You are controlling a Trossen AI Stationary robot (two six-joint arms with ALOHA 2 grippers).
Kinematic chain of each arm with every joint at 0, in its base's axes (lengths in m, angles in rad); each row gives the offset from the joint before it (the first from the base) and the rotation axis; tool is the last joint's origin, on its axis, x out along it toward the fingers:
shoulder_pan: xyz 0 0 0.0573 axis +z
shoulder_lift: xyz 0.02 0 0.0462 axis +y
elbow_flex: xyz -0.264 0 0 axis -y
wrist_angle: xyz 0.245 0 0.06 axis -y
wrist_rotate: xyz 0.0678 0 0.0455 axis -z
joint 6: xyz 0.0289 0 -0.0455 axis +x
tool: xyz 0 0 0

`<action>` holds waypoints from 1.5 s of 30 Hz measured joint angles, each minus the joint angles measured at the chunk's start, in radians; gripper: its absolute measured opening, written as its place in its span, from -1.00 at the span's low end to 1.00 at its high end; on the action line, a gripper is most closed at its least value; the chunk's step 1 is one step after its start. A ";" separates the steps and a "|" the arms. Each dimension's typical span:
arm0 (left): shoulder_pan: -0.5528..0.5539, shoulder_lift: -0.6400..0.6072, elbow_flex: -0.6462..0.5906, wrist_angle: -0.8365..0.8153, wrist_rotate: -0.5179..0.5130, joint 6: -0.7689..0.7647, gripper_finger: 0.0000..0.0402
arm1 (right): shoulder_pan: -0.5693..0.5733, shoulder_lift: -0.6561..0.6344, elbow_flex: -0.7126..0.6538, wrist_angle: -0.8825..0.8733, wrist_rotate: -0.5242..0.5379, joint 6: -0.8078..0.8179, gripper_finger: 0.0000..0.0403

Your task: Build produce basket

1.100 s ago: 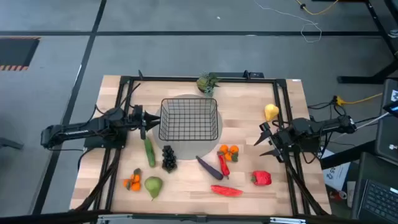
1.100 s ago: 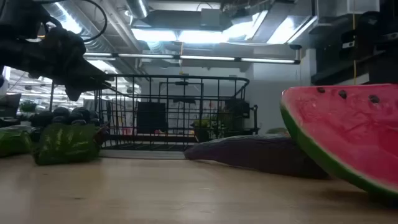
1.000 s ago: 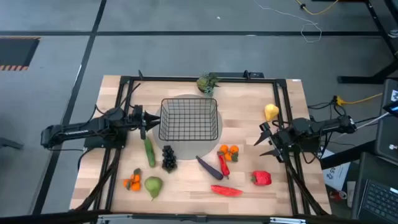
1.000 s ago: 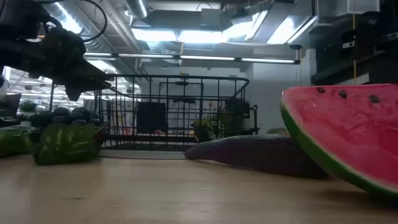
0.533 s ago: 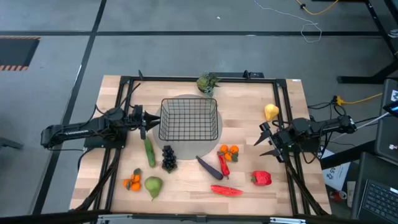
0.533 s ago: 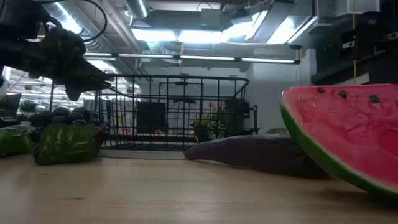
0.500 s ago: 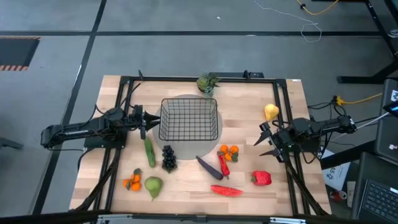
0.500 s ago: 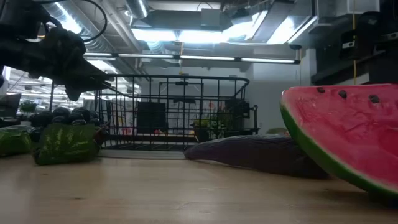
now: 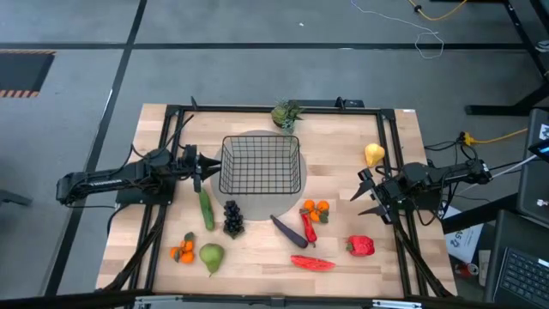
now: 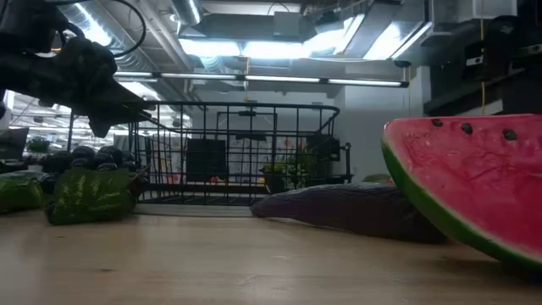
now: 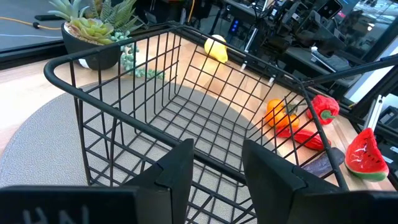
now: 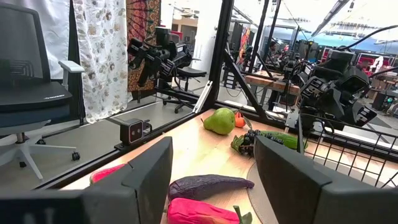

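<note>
The black wire basket [image 9: 262,165] stands on a round grey mat [image 9: 249,209] at the table's middle; it also shows in the left wrist view [image 11: 186,106] and the low view [image 10: 237,152]. My left gripper [image 9: 200,165] is open just left of the basket, its fingers [image 11: 180,168] short of the near wall. My right gripper [image 9: 364,196] is open and empty at the table's right. On the table lie a cucumber [image 9: 207,209], grapes [image 9: 232,218], a green pear [image 9: 211,256], orange clusters [image 9: 183,251] [image 9: 316,207], an eggplant [image 9: 288,230], a chili [image 9: 308,227], a red pepper [image 9: 361,246] and a yellow pear [image 9: 374,154].
A leafy green bunch [image 9: 286,113] sits at the table's far edge behind the basket. A red watermelon slice [image 9: 311,263] lies near the front edge, large in the low view [image 10: 474,186]. Black frame rails [image 9: 163,215] run along both sides of the table.
</note>
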 joint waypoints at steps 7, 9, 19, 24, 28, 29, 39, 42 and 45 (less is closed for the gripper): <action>0.000 0.000 0.000 0.000 0.000 0.000 -0.34 | 0.000 0.000 0.000 0.007 -0.005 0.016 0.13; 0.000 0.000 0.000 0.000 0.000 0.000 -0.34 | 0.000 0.001 0.000 0.010 -0.026 0.091 0.13; 0.000 0.000 0.000 0.000 0.000 0.000 -0.34 | 0.001 0.001 0.000 0.225 0.332 0.322 0.13; 0.000 0.000 0.000 0.000 0.000 0.000 -0.34 | 0.000 0.001 0.000 0.480 0.761 0.288 0.13; 0.000 0.000 0.000 0.000 0.000 0.000 -0.34 | -0.001 0.001 0.000 0.588 0.955 0.229 0.13; 0.000 0.000 0.000 0.000 0.000 0.000 -0.34 | -0.001 0.001 0.000 0.607 0.983 0.214 0.13; 0.000 0.000 0.000 0.000 -0.005 0.002 -0.34 | -0.001 0.001 0.014 0.842 0.682 0.473 0.13; 0.000 0.000 0.000 0.022 -0.043 -0.063 -0.34 | -0.001 0.013 0.075 0.839 0.709 0.424 0.13; 0.000 0.000 0.000 0.150 -0.064 -0.312 -0.34 | -0.001 0.065 0.170 0.826 0.720 0.284 0.13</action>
